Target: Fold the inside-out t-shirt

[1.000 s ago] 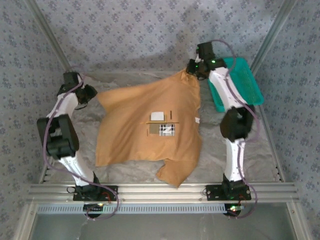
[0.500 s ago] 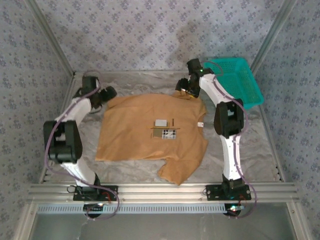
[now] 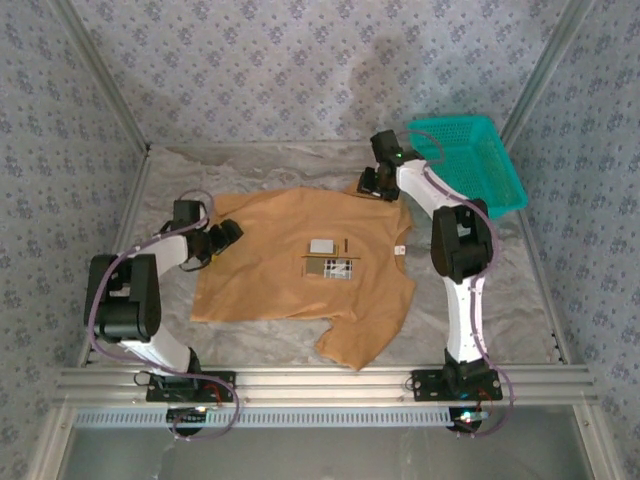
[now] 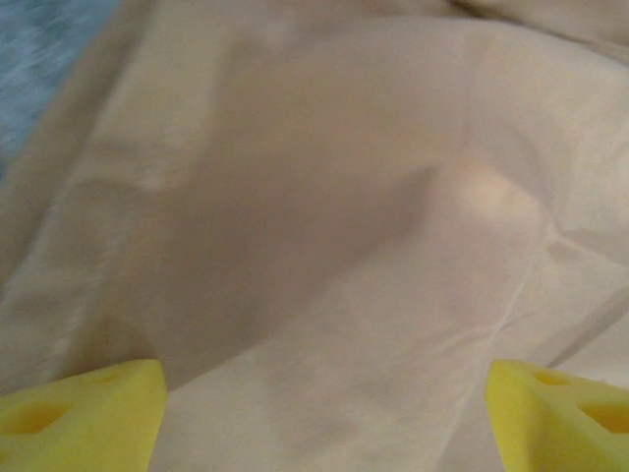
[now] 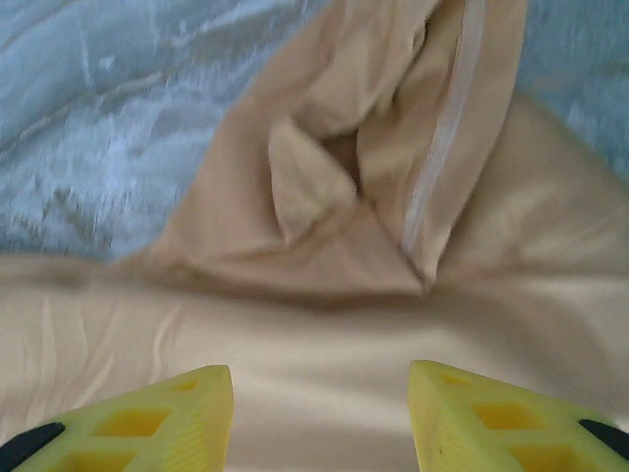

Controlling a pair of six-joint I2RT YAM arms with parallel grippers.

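Note:
The inside-out t-shirt (image 3: 290, 280), caramel cloth, lies spread flat on the table with white and dark labels (image 3: 330, 258) near its middle and a small white tag (image 3: 398, 249) at its right side. My left gripper (image 3: 230, 236) sits low at the shirt's left edge; in the left wrist view its yellow fingertips (image 4: 84, 408) stand wide apart over smooth cloth (image 4: 324, 246), open. My right gripper (image 3: 372, 185) hovers at the shirt's far right corner, open, above a bunched fold with a pale seam (image 5: 437, 157).
A teal basket (image 3: 468, 160) stands at the back right, just beyond the right arm. Crinkled grey sheeting (image 3: 500, 300) covers the table around the shirt. Metal frame posts and patterned walls close in the sides and back.
The shirt's far edge, held raised a second ago, now lies flat on the table. Both grippers have let go. The left gripper has come down toward the front along the shirt's left edge.

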